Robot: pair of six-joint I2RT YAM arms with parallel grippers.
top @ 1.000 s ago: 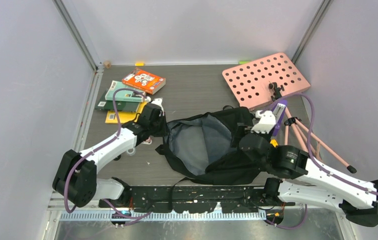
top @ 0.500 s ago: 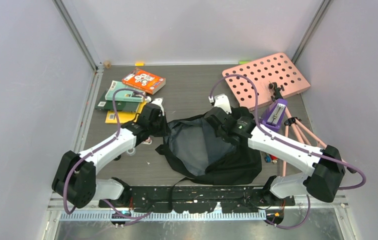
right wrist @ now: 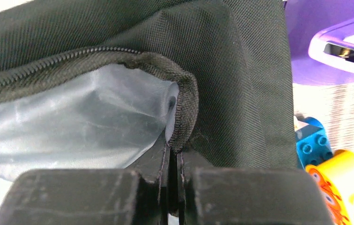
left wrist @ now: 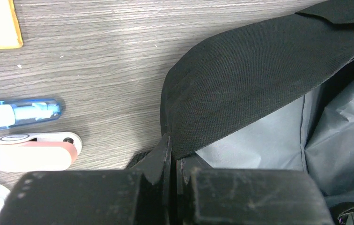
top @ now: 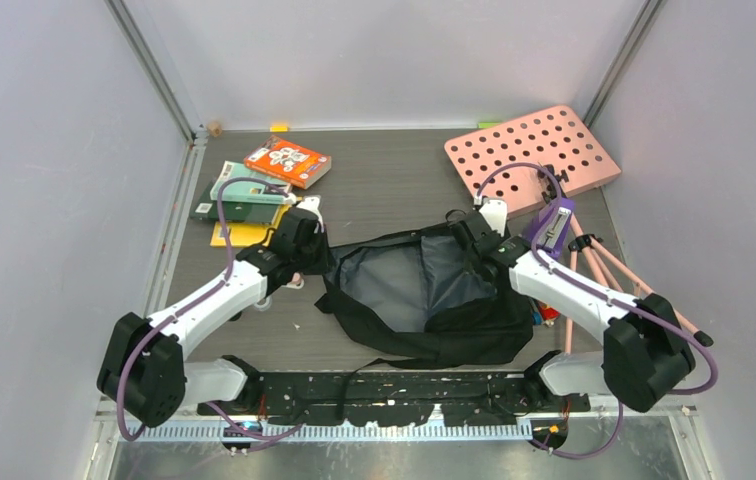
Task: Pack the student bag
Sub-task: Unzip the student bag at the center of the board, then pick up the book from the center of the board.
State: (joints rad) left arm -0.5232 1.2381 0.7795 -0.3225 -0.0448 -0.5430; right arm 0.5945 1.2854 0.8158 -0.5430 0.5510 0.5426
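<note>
— Grey wood surface [top: 384, 180] on our rig, where's the student bag [top: 454, 335] sitting?
— Dead centre between our arms, mouth open, grey lining up. We've got the left claw [left wrist: 171, 145] pinching its left rim and the right claw [right wrist: 173, 147] pinching the zipper edge

Blk bag [top: 454, 340], grey lining; pink holed board [top: 532, 160].

I see coarse, matt black woven cloth on the student bag [left wrist: 240, 84]; its grey lining [right wrist: 72, 117] is smoother, creased, faintly shiny. The table [left wrist: 95, 47] is matt grey wood grain. The blue toy brick [right wrist: 313, 143] is glossy plastic.
</note>
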